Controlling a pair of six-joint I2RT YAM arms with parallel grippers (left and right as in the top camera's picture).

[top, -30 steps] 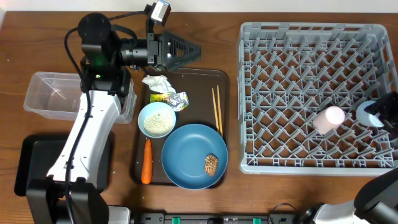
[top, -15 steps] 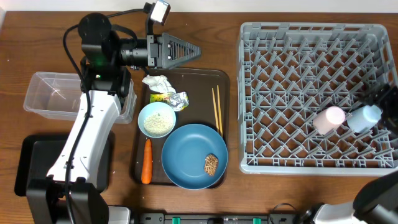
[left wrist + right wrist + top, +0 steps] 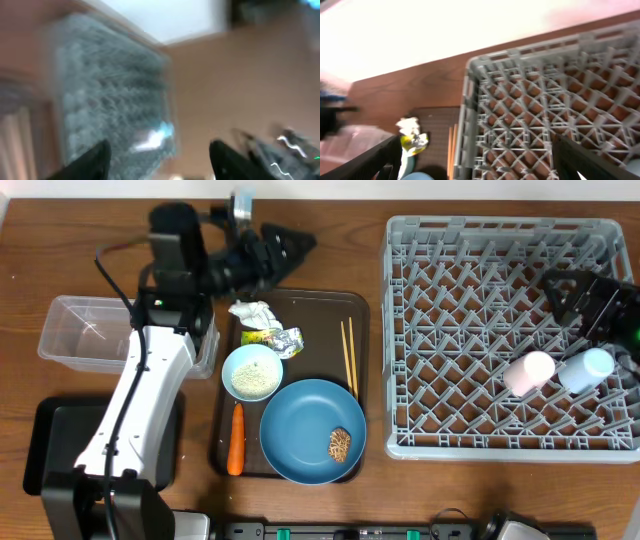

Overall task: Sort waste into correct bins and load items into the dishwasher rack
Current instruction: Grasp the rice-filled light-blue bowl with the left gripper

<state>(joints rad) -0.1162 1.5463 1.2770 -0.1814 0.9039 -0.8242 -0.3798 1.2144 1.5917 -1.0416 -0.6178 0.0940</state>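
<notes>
The grey dishwasher rack (image 3: 470, 330) stands at the right. A pink cup (image 3: 528, 372) and a light-blue cup (image 3: 587, 369) lie side by side in it. My right gripper (image 3: 562, 292) is open and empty above the rack's far right part, clear of both cups. My left gripper (image 3: 290, 245) is open and empty, blurred, above the table behind the brown serving tray (image 3: 325, 305). On that tray lie the tissue (image 3: 252, 313), wrapper (image 3: 275, 337), pale blue bowl (image 3: 252, 372) with rice, blue plate (image 3: 305, 425) with a brown lump (image 3: 340, 444), carrot (image 3: 236, 438) and chopsticks (image 3: 348, 355).
The clear tub (image 3: 70, 330) sits at the left and the black tray (image 3: 50, 450) in front of it, partly under my left arm. The right wrist view shows the rack (image 3: 545, 100), the tissue (image 3: 406, 122) and the wrapper (image 3: 416, 142). The left wrist view is blurred.
My right gripper let go of the light-blue cup beside the pink cup and drew back toward the rack's far side. My left gripper swung slightly and is blurred.
</notes>
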